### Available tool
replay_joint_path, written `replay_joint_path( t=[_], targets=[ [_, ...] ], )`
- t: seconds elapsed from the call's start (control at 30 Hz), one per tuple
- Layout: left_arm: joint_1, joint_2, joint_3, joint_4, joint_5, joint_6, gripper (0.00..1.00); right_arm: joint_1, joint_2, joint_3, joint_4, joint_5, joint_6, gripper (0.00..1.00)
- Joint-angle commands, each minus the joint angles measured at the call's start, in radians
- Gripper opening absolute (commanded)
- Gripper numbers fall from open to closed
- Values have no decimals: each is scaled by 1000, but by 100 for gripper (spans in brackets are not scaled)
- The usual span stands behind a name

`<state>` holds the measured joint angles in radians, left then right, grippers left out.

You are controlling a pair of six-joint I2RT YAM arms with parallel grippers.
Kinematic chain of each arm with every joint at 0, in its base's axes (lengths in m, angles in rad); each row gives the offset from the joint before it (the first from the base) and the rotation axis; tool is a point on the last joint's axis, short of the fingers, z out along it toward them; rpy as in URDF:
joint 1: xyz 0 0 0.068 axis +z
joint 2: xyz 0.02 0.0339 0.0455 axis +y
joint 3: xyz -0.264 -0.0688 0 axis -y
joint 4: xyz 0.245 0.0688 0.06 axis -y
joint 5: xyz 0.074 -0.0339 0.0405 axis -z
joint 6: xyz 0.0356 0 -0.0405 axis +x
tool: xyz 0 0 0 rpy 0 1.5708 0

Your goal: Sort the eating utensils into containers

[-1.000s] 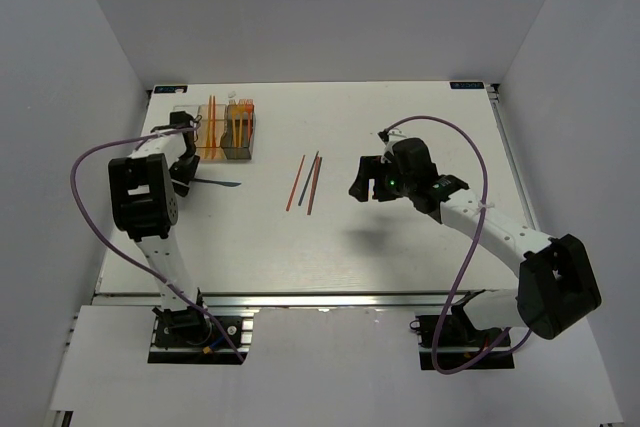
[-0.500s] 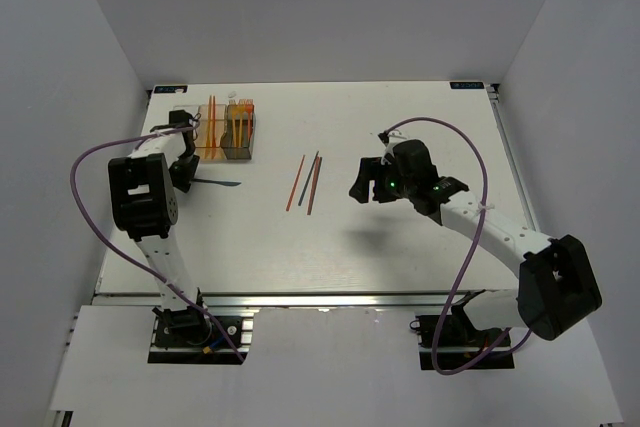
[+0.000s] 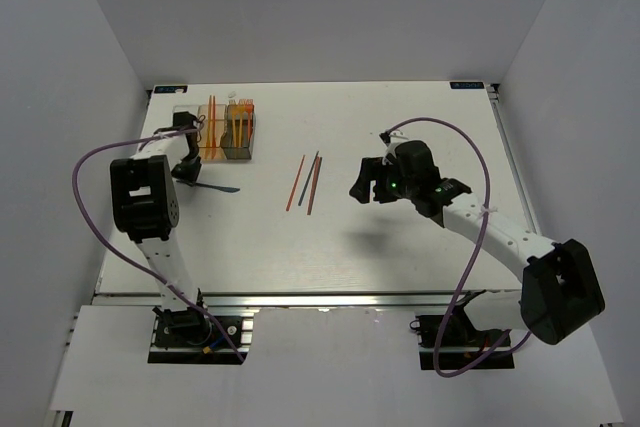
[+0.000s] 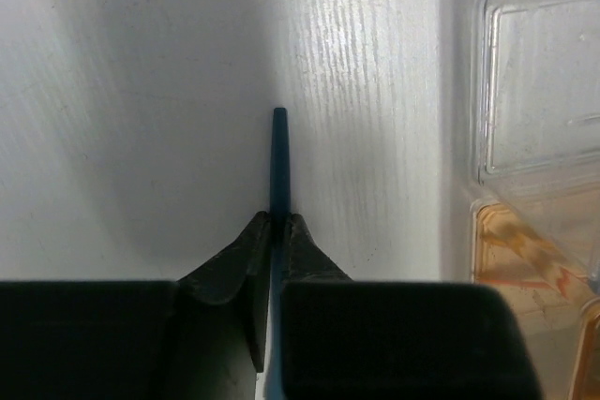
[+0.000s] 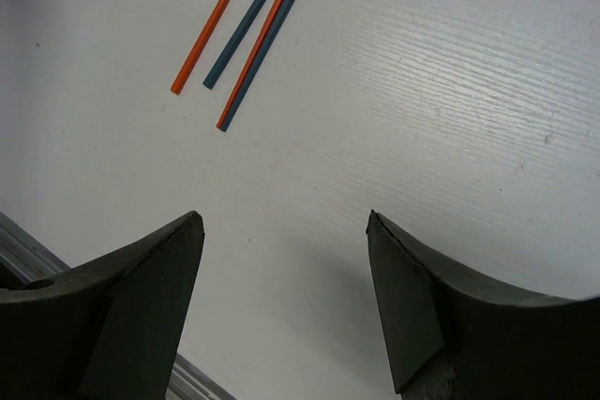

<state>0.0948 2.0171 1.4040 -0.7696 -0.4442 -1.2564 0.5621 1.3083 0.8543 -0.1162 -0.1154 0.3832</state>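
Left gripper [image 4: 278, 226] pinched on dark blue utensil [image 4: 278, 149], beside clear container [image 4: 539, 81]. Right gripper [image 5: 286, 222] I see open over table [image 5: 450, 91], near loose sticks [image 5: 263, 32]. Blue corner tags [image 3: 168, 88] unreadable.

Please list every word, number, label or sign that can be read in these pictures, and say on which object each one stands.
No text can be read in any view.
Left blue tag, far edge of the table: too small to read.
Right blue tag, same edge: too small to read.
Containers and loose utensils: no print visible.
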Motion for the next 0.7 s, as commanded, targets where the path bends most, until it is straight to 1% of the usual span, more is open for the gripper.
replay_joint_path(
  t=[0.0, 0.1, 0.2, 0.23, 0.27, 0.3, 0.33, 0.4, 0.43, 0.53, 0.67],
  targets=[
    [-9, 11, -91, 29, 55, -49, 13, -7, -35, -12, 33, -9, -20, 75],
    [-7, -33, -158, 76, 78, -23, 0, -7, -37, -15, 39, -15, -18, 75],
    [-7, -121, -246, 154, 111, 29, 0, -11, -35, -18, 44, -23, -17, 75],
    [-9, -148, -272, 215, 122, 72, 0, -13, -35, -17, 46, -26, -17, 75],
    [-9, -178, -296, 242, 134, 93, 0, -13, -34, -17, 47, -26, -17, 75],
    [-7, -240, -336, 268, 140, 122, 0, -14, -34, -18, 47, -27, -17, 75],
    [-9, -273, -358, 336, 148, 194, 0, -14, -34, -20, 47, -27, -17, 75],
    [-12, -340, -420, 427, 200, 279, 0, -14, -32, -21, 50, -26, -17, 75],
    [-13, -401, -428, 432, 190, 329, 0, -16, -30, -20, 50, -24, -15, 75],
    [-12, -490, -433, 394, 125, 414, 0, -18, -24, -18, 50, -20, -17, 75],
    [-12, -579, -431, 404, 131, 521, 0, -22, -12, -14, 46, -9, -21, 74]
  ],
)
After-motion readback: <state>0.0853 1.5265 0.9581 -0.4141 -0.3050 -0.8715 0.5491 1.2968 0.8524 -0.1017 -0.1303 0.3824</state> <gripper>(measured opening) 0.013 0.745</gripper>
